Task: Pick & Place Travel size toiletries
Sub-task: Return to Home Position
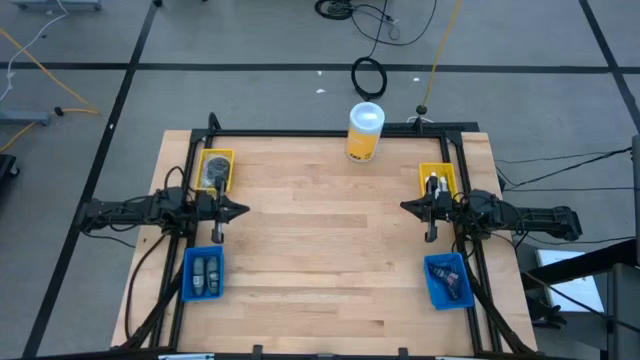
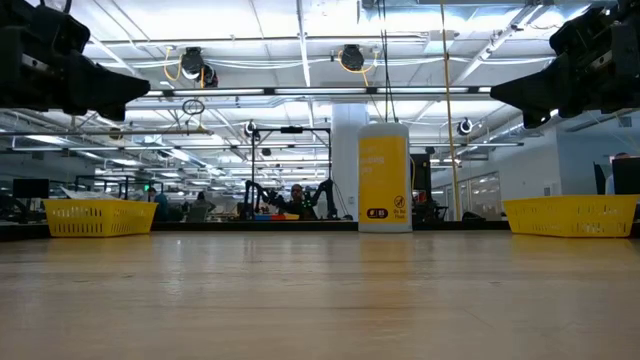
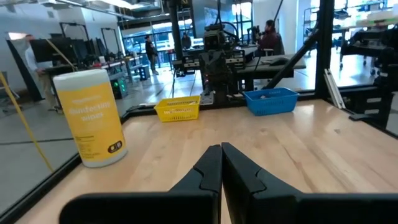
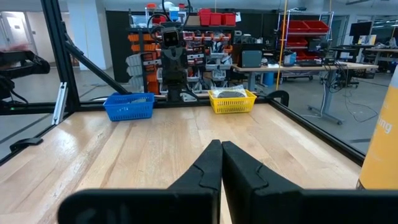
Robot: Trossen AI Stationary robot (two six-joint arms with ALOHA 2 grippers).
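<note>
Your left gripper (image 1: 238,210) at nine o'clock, right gripper (image 1: 407,207) at three, both claws pinched shut, two dark grey oblong bottles (image 1: 199,272) in blue plastic bin (image 1: 203,297) at seven

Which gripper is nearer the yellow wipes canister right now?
Right. The right gripper is nearer the canister, slightly to its right; the left gripper is farther off, well to its left.

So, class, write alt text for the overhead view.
The left gripper and right gripper, both shut, face each other across a wooden table. Yellow bins and blue bins sit at both sides; a yellow canister stands at the far edge.
</note>
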